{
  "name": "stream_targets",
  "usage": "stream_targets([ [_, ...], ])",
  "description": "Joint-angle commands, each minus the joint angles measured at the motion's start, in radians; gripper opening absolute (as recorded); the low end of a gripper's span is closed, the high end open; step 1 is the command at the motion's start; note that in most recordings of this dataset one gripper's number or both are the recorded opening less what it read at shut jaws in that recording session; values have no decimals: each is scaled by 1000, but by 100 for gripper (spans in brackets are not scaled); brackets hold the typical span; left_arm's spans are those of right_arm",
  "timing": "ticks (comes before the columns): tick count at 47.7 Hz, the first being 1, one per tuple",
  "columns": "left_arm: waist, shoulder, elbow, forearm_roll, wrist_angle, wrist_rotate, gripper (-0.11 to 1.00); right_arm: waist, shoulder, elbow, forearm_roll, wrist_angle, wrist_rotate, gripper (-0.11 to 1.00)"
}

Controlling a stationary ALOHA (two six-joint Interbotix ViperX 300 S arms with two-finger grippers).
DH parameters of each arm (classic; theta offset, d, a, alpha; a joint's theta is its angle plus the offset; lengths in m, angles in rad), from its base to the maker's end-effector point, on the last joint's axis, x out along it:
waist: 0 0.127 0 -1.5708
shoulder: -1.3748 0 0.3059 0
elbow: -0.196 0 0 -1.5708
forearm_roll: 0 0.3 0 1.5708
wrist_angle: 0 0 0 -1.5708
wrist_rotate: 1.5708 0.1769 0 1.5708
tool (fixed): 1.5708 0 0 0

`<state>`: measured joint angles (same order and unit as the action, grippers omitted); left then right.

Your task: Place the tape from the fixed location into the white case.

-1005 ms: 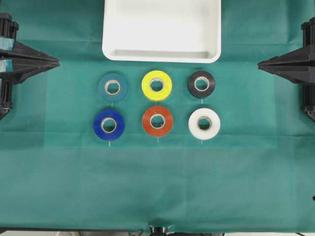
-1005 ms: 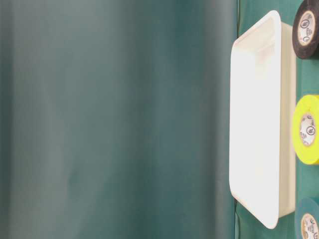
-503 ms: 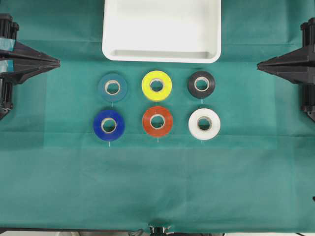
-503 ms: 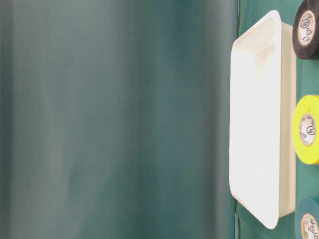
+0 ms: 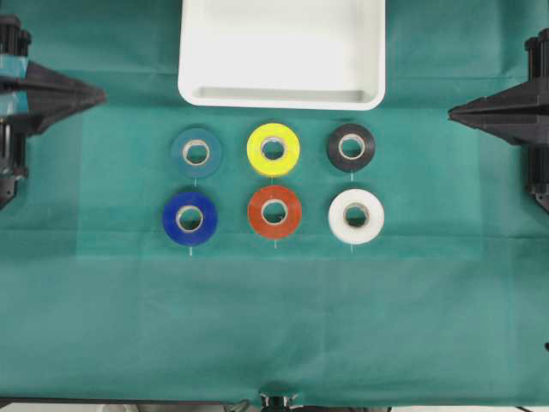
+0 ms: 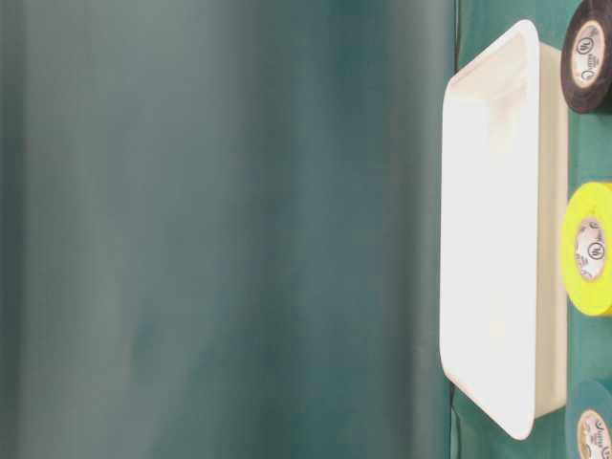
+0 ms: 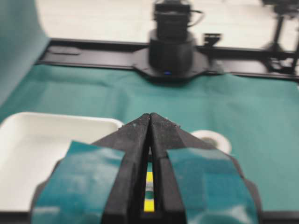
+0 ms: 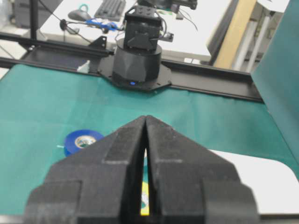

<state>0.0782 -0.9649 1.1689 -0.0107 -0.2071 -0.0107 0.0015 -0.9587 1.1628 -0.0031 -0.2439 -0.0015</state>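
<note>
So far nothing is done: the tape (image 5: 351, 147) lies untouched near the white case (image 5: 281, 96) at the bench's far edge, and both the left gripper (image 5: 96, 97) and right gripper (image 5: 456, 110) are closed and empty at the side edges.

The white case (image 6: 497, 239) is seen edge-on against a green backdrop (image 6: 220, 229). Black tape (image 6: 585, 55), a yellow roll (image 6: 589, 249) and a teal roll (image 6: 593, 426) are ranged along its right side, cut off by the frame.

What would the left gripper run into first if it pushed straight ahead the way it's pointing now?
Probably nothing soon. The left gripper, shut, points along the strip of cloth between the white case and the teal roll. Its height is unclear; kept straight, it heads toward the right gripper.
</note>
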Motion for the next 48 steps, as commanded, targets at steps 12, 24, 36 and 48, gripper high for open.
stream_targets([
  [12, 11, 6, -21, -2, 6, -5, 6, 2, 8, -31, -5, -3, -3, 0],
  [24, -18, 11, -21, -2, 6, -3, 71, 0, 8, -31, -11, 2, -5, 0],
  [36, -18, 12, -23, -2, 8, -3, 100, 0, 8, -32, -11, 5, -5, 0],
  [48, -8, 12, -21, -2, 8, -3, 100, 2, 8, -35, -11, 9, -3, 0],
])
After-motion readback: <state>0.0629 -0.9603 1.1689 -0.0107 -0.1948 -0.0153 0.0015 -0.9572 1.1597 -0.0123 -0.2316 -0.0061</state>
